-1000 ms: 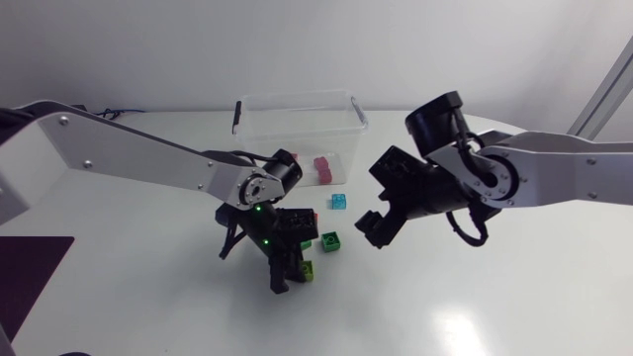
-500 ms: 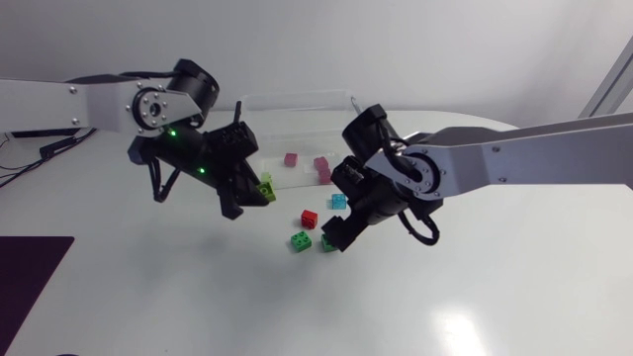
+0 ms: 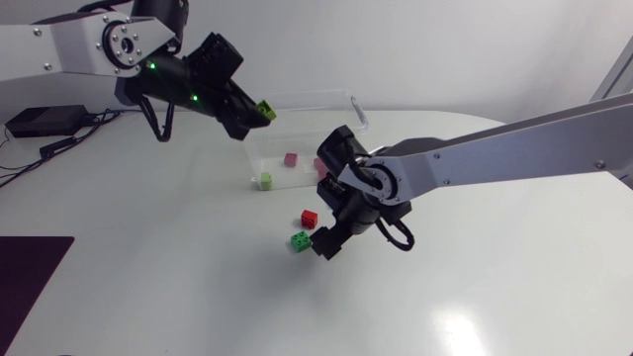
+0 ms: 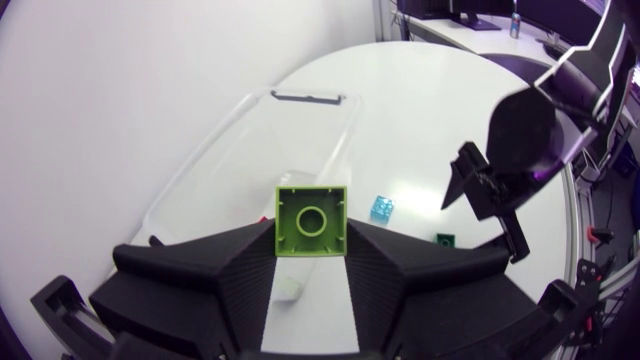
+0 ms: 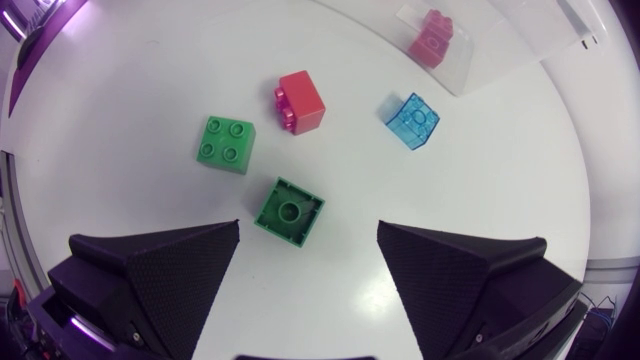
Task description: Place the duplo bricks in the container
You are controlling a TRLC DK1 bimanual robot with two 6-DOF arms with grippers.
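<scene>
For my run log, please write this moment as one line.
left gripper: shut on lime brick, raised near container | right gripper: open over dark green brick | task: unfinished

Right arm (image 3: 475, 163) bars the front right corner of the container (image 3: 316, 96).

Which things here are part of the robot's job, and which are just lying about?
Job: clear container; lime brick held by the left gripper; loose red brick, green brick, dark green brick, blue brick; pink brick inside.
Lying about: black box with cables.
</scene>
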